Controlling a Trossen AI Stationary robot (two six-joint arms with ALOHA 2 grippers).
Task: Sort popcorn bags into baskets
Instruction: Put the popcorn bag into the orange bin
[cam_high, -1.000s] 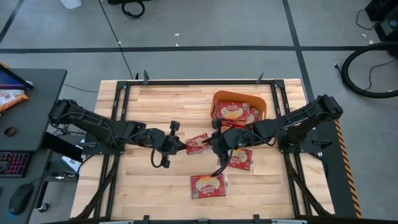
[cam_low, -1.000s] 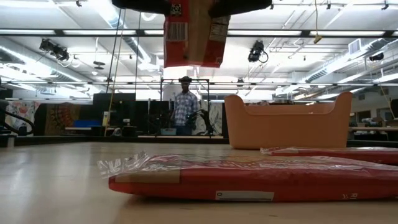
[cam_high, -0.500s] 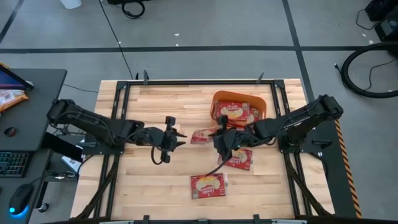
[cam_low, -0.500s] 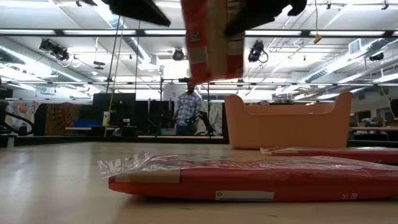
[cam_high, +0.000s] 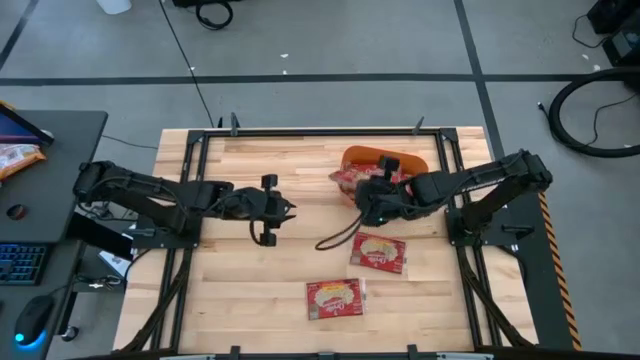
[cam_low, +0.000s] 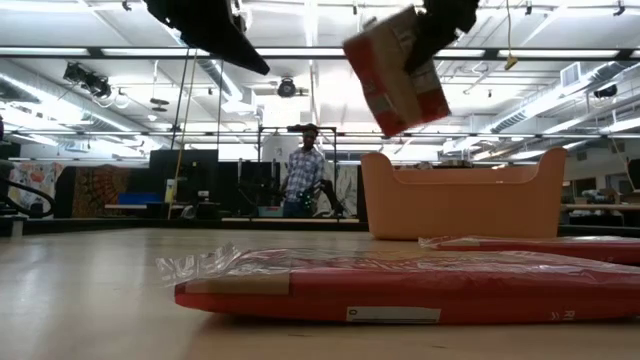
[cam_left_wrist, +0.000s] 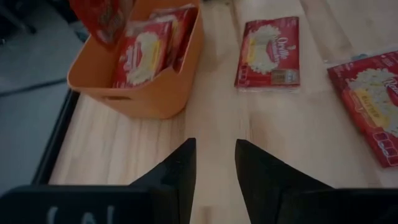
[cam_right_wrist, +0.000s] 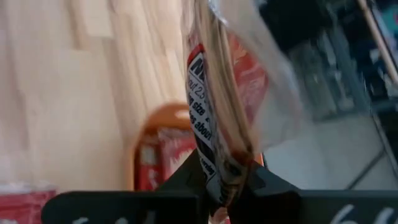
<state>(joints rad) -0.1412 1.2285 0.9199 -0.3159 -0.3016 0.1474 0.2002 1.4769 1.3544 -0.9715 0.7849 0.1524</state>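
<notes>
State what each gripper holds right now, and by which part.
The right gripper pinches a popcorn bag by one edge, above the orange basket. The left gripper is open and holds nothing.

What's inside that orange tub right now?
The orange tub holds red popcorn bags, at least two leaning together. What lies beneath them, and the tub's floor, is covered. The right claw holds another bag in the air near the tub, not yet in it.

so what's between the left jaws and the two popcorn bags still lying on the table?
Only a cable: in the high view the right arm's black cable loops over the bare wood that separates the open left gripper from the nearer popcorn bag and the other popcorn bag on the table.
</notes>
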